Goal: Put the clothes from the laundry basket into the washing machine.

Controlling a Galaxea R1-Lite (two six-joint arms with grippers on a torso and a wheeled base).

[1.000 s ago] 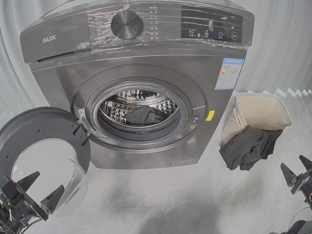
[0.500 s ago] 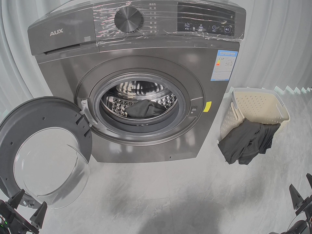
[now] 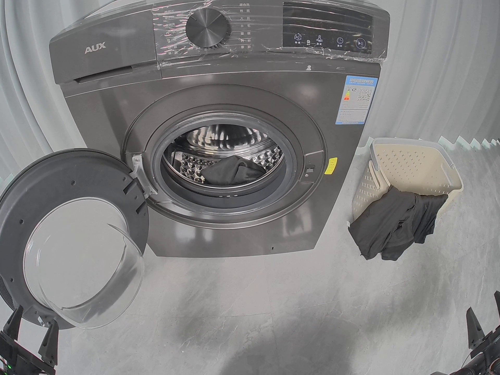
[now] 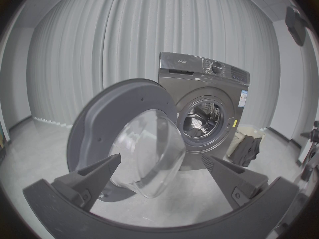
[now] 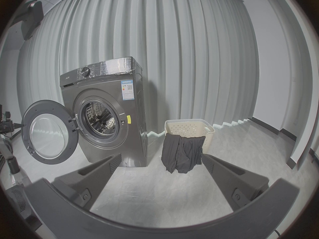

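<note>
The grey washing machine stands ahead with its round door swung open to the left. A dark garment lies inside the drum. To the machine's right is the cream laundry basket, with dark clothes draped over its front rim down to the floor. My left gripper hangs open and empty, low beside the door. My right gripper is open and empty too, well short of the basket and its clothes.
Pale grey floor spreads between me and the machine. White pleated curtains close off the back. The open door's glass bowl juts out toward my left arm.
The whole head view has shifted: machine and basket look slightly farther and higher. Both grippers now sit lower, at the picture's bottom corners. The clothes lie as before.
</note>
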